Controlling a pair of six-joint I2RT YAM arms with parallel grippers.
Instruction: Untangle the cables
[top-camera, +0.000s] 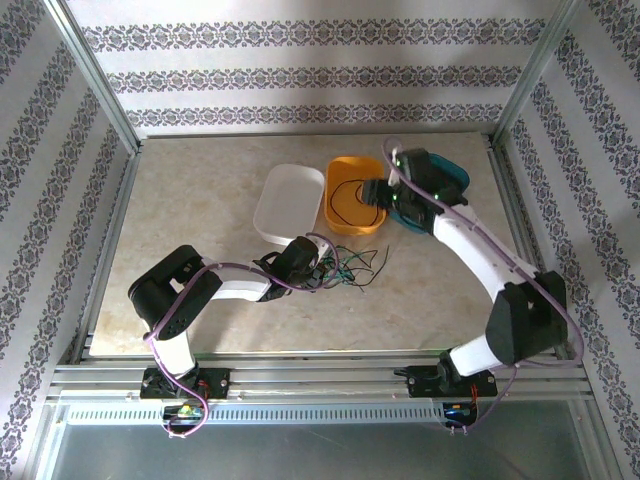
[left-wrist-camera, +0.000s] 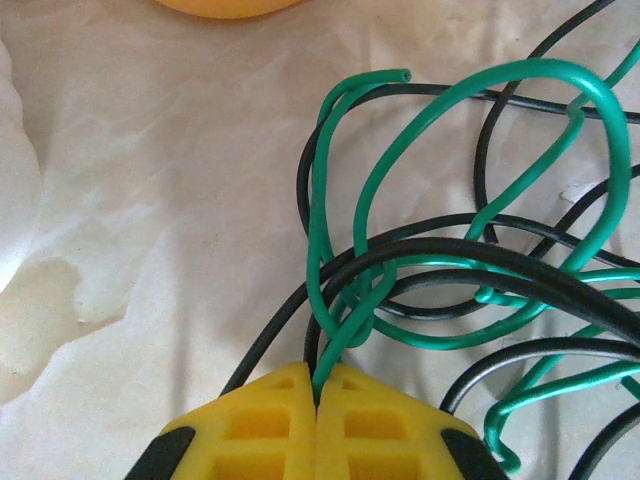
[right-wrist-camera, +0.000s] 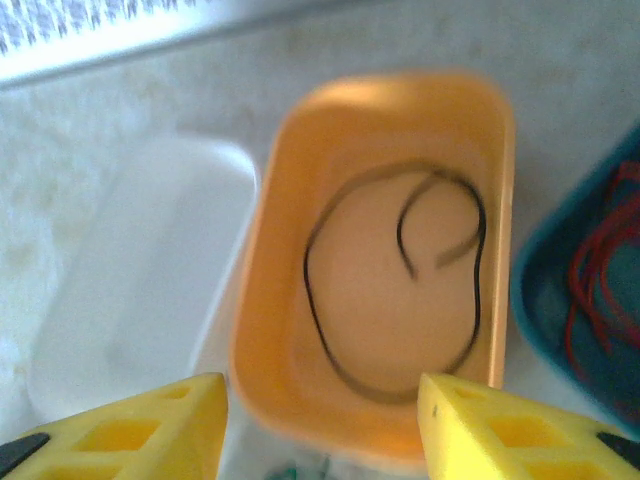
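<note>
Left gripper (left-wrist-camera: 318, 388) is clamped on a green cable (left-wrist-camera: 530, 66) in the green-and-black tangle (top-camera: 352, 270) on the table (top-camera: 200, 200). Right gripper (right-wrist-camera: 322, 410), jaws apart and empty, hangs over the orange tray (right-wrist-camera: 500, 120) with a black cable (right-wrist-camera: 312, 290). Red cables (right-wrist-camera: 590, 270) lie in the teal tray (right-wrist-camera: 540, 300).

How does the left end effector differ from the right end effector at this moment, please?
The left end effector is shut on a green cable; the right end effector is open and holds nothing. The left sits low at the table, the right hovers above the orange tray. Both have yellow fingers.
</note>
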